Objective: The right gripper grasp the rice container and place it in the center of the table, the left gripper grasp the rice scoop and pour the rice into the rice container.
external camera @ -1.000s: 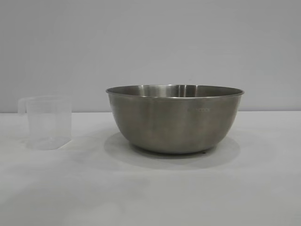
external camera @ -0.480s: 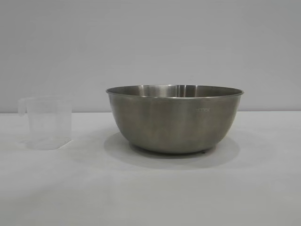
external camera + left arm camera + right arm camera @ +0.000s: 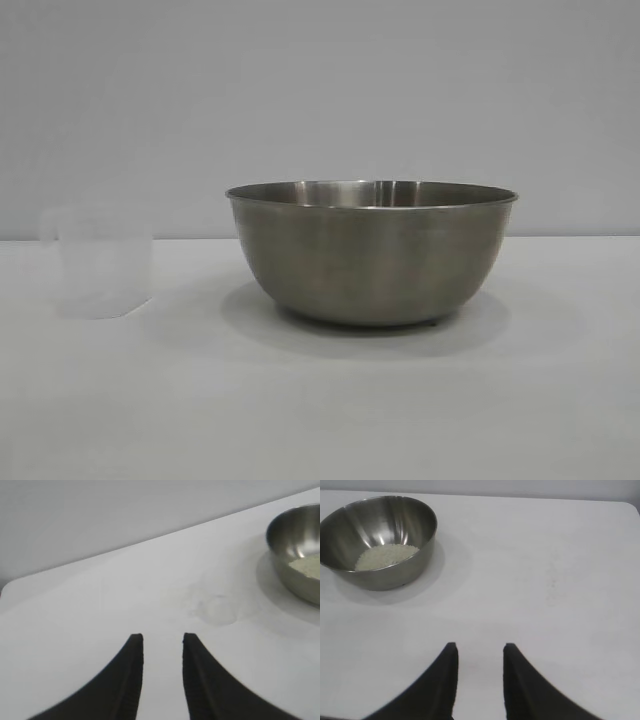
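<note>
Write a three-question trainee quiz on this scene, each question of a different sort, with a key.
1. True or false: the large round brushed stainless-steel bowl holds off-white rice grains.
2. In the exterior view, the small translucent frosted plastic measuring cup stands: A) inside the bowl, B) apart from it, at its left, C) tipped on its side.
3. What is between the fingers of the black claw-fingered left gripper and right gripper?

Key: 1 true. 2 B. 3 Nothing; both are open over the white cloth-covered table.
</note>
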Robot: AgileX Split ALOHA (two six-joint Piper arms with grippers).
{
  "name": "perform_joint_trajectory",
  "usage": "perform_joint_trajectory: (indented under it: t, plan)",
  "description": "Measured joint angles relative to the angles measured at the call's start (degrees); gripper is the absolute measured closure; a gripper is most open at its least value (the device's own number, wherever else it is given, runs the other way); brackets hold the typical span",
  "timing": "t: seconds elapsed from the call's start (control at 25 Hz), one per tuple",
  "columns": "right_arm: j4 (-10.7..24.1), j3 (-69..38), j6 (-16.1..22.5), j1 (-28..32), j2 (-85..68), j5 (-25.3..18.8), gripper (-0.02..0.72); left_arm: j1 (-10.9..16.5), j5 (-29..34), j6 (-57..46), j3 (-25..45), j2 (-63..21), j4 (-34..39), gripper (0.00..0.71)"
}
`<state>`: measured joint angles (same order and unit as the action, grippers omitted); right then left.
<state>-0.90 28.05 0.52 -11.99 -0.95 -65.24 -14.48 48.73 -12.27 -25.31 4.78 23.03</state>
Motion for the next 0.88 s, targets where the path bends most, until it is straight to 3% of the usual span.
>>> perform_joint_trajectory:
  t: [0.2, 0.48, 0.88]
  plan:
    - [0.0, 0.0, 0.0, 0.0, 0.0, 0.0, 0.488, 0.0, 4.4, 1.1, -1.5, -5.6, -5.6, 0.550]
    - [0.0, 0.0, 0.0, 0.0, 0.0, 0.0, 0.488, 0.0, 14.2, 2.6, -3.5, -5.8, -10.1, 0.550]
    - [0.0, 0.0, 0.0, 0.0, 0.0, 0.0, 0.488, 0.0, 15.2, 11.7, -2.4, -5.8, -16.4, 0.550]
